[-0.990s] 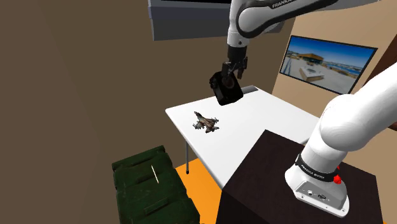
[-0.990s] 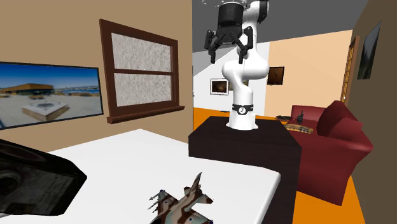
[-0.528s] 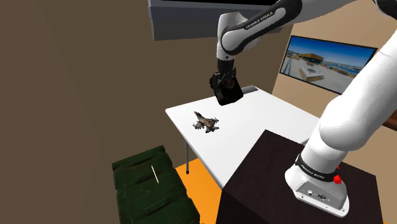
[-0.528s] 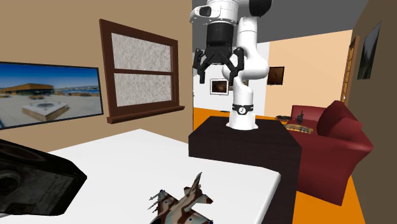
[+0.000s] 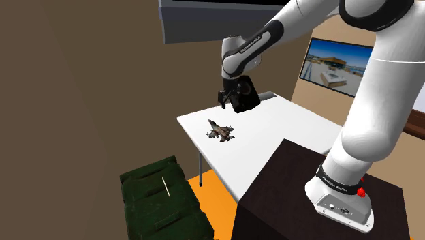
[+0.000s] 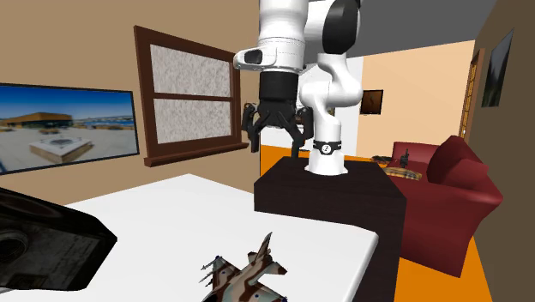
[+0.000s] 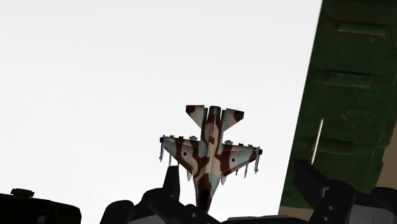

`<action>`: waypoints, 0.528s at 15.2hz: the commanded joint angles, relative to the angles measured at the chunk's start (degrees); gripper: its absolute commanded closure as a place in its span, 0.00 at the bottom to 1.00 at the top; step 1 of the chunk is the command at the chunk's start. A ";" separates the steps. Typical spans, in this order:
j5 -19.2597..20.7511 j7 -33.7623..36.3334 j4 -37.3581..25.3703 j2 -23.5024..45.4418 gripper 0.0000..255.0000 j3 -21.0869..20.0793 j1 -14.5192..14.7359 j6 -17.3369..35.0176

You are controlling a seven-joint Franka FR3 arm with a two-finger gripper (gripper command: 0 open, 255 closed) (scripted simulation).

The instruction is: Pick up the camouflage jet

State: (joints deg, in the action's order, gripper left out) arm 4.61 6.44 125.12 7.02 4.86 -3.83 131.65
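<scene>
Brown-and-white camouflage jet [image 5: 220,129] on white table [image 5: 272,123]; tool [image 6: 274,142] above, jaws apart.

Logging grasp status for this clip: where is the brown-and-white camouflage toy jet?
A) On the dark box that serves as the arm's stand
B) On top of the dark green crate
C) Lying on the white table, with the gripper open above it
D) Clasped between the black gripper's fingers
C: the camouflage toy jet lies on the white table, and the black gripper hangs above it with its fingers apart, touching nothing.

matt camo jet [image 7: 208,153], smooth wht tbl [image 7: 95,76], glossy arm [image 5: 378,88]
</scene>
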 commanded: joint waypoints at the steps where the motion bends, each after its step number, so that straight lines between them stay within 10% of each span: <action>1: -0.32 -0.21 -2.79 4.29 0.00 0.17 -0.30 1.39; 8: -1.67 -0.85 -14.57 19.92 0.00 0.35 -1.64 4.77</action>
State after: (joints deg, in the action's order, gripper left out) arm 3.15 5.47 112.88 24.12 5.28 -5.38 135.95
